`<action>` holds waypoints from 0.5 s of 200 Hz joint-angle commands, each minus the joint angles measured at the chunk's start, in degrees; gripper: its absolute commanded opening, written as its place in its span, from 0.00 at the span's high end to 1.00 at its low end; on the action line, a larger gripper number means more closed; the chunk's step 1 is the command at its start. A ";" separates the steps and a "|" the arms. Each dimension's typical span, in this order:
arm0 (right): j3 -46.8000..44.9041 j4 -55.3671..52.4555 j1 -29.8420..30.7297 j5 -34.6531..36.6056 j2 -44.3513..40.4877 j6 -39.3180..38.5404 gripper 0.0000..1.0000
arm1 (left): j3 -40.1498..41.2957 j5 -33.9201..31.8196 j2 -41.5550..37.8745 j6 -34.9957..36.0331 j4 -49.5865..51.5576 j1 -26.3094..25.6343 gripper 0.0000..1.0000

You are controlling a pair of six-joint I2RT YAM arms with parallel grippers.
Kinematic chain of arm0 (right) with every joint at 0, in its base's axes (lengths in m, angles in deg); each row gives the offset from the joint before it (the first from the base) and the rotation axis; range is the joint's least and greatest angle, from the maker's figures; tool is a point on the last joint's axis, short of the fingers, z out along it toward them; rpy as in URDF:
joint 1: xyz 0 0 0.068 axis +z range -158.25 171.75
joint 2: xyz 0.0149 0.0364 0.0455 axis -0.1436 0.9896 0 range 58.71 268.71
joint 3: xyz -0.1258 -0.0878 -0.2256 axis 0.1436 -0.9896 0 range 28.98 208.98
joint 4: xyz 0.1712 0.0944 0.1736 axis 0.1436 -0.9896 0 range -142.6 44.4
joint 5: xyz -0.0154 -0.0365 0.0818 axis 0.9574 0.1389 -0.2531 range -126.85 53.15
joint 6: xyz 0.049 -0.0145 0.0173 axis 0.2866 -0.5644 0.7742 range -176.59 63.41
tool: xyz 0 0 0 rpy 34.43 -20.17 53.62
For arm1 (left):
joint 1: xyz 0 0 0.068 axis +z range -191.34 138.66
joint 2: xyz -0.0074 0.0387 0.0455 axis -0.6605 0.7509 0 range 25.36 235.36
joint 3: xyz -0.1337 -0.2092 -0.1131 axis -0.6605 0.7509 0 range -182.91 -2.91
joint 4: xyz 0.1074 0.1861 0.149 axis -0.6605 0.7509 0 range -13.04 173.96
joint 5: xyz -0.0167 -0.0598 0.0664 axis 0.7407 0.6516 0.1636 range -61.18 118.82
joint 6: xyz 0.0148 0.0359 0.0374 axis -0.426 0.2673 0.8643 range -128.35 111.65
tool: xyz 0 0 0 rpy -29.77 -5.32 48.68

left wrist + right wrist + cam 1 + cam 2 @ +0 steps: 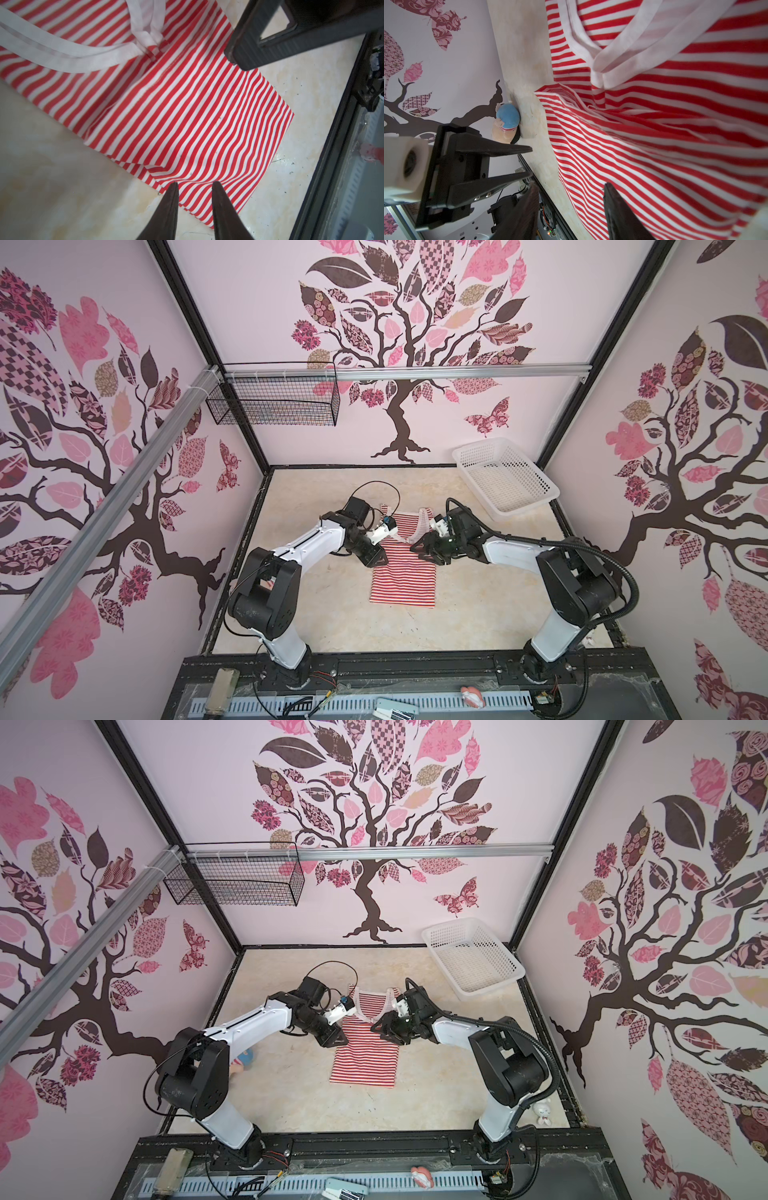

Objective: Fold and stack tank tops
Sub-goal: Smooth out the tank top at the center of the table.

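Observation:
A red-and-white striped tank top [403, 576] [365, 1060] lies flat in the middle of the table, white-trimmed straps toward the back wall. Its side edges show folded layers [187, 114]. My left gripper [377, 562] [336, 1042] hovers over the top's left edge. Its jaws [195, 184] stand apart, with the fabric's edge and bare table showing in the gap. My right gripper [420, 552] [380, 1031] is at the top's right side below the armhole. It is open [570, 185], with one finger over rumpled striped fabric [654, 145] and the other blurred.
A white perforated basket [505, 479] [471, 957] sits at the back right corner. A black wire basket [272, 402] hangs on the back rail. A blue-capped toy [245, 1058] lies by the left wall. A small white figure [542, 1112] stands near the right arm's base.

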 commanded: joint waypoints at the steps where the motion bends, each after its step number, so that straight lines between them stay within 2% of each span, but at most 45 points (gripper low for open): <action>1: 3.07 1.53 1.79 -2.71 2.71 -0.04 0.48 | 0.89 1.62 0.74 0.48 -1.42 0.34 0.69; 31: 6.21 1.44 3.81 -2.77 6.95 -0.19 0.49 | 1.55 2.54 1.86 1.11 0.38 0.34 0.70; 100: 8.89 0.98 2.07 -1.73 12.30 -0.81 0.51 | 3.26 0.89 6.27 -0.05 0.66 0.26 0.71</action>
